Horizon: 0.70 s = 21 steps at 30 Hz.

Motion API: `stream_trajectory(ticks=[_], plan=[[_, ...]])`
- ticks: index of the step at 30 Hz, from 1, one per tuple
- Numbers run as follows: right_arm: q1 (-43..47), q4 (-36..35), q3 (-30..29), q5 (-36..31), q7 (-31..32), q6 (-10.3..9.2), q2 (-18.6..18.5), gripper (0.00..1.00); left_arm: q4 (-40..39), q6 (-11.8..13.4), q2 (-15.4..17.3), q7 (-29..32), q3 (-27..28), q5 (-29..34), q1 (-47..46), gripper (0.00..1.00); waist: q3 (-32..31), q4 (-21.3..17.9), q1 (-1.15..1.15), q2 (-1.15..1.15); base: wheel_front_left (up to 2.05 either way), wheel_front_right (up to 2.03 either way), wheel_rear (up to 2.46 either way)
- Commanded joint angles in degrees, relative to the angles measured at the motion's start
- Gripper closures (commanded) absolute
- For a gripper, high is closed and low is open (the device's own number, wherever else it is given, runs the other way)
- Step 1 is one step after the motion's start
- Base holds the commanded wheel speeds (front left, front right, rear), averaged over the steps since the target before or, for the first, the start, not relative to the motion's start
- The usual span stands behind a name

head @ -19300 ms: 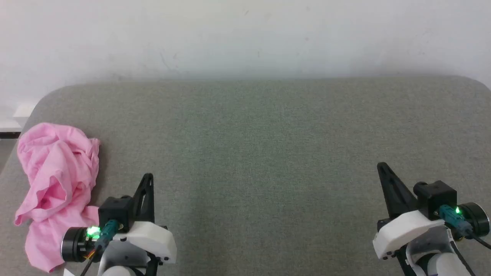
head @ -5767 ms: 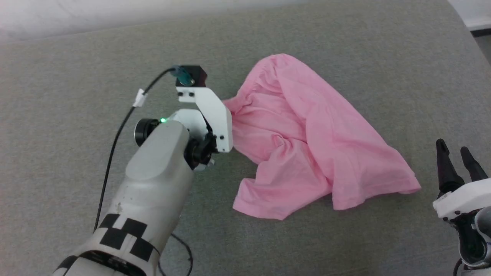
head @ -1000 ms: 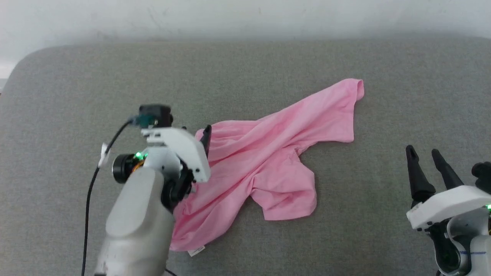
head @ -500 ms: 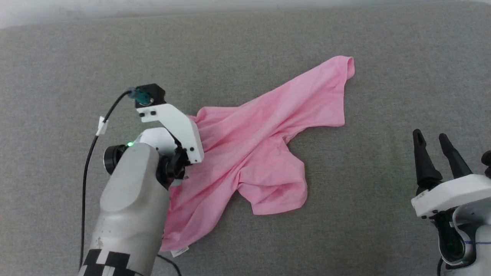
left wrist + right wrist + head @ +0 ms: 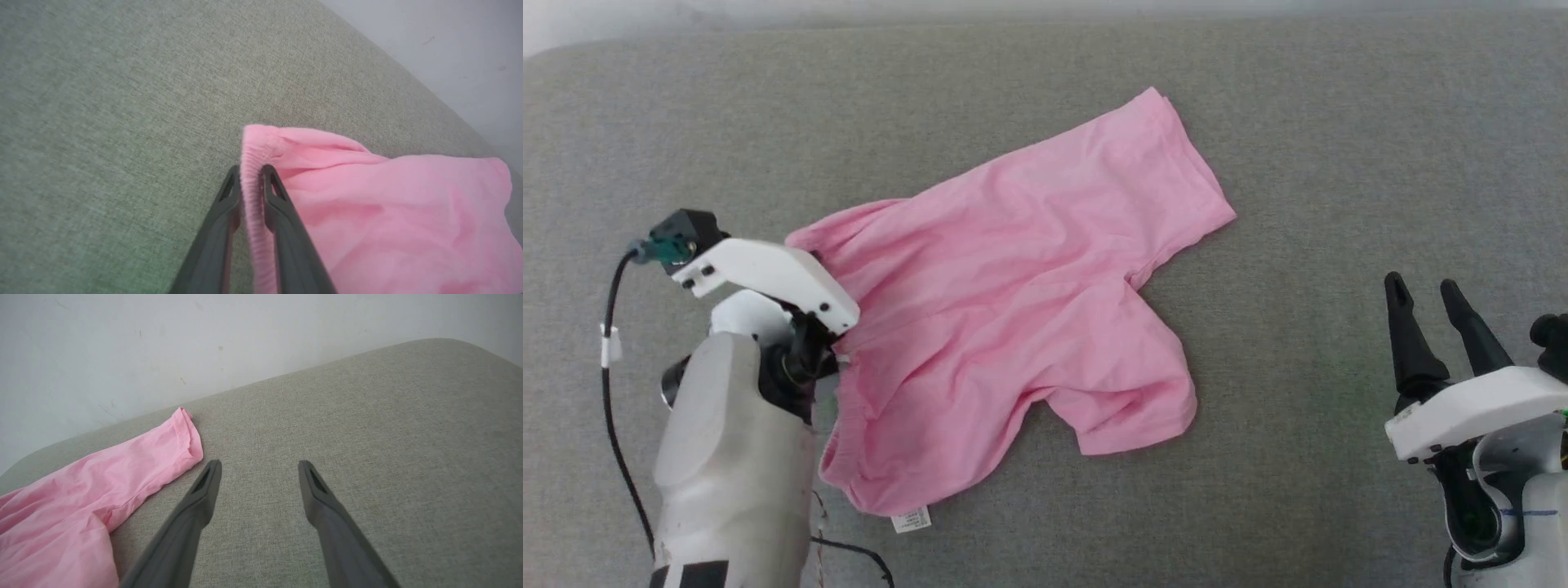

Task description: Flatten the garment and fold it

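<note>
The garment (image 5: 1013, 310), pink shorts, lies spread on the grey surface with one leg (image 5: 1160, 171) pointing to the far right and the other (image 5: 1135, 408) nearer me. Its gathered waistband (image 5: 255, 220) runs down the left side, and a white label (image 5: 912, 519) sticks out at the near corner. In the left wrist view my left gripper (image 5: 250, 173) is opening at the waistband, the fabric edge still between both fingers. In the head view its white wrist mount (image 5: 768, 273) covers the fingers. My right gripper (image 5: 1421, 290) stands open to the right of the shorts, holding nothing, with its fingers (image 5: 204, 486) apart over bare surface.
The grey fabric surface (image 5: 1045, 90) extends widely around the shorts, and a white wall (image 5: 163, 335) rises behind its far edge. A black cable (image 5: 609, 408) hangs along my left arm. Bare surface lies between the shorts and my right gripper.
My left gripper has drawn the waistband to the left and is now opening. The shorts have opened out flatter, with the far leg swung round. The head camera has also shifted.
</note>
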Motion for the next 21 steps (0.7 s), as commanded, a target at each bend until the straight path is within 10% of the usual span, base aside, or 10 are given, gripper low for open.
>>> stream_trajectory(ticks=[1, 13, 21], plan=[[-0.52, -0.02, -0.12, -0.27, 0.35, -0.05, 0.15, 0.0, -0.48, -0.89, -0.59, -0.82, 0.04, -0.79, 0.62, 0.0, -0.39, 1.05, 0.0, 0.0, 0.0, 0.0, 0.0], [-6.22, 2.37, 2.43, -4.36, 7.34, -0.05, -0.09, 0.0, -14.38, -8.53, 1.47, -27.19, -5.54, 8.08, 8.61, 0.0, -3.31, 3.08, 0.0, 0.0, 0.0, 0.0, 0.0], [-19.07, 14.13, 7.43, -10.09, 18.29, -0.05, -2.24, 0.0, -24.73, -7.81, -0.82, -32.98, -7.37, 13.59, 18.56, 0.0, -2.83, 5.54, 0.0, 0.0, 0.0, 0.0, 0.0]])
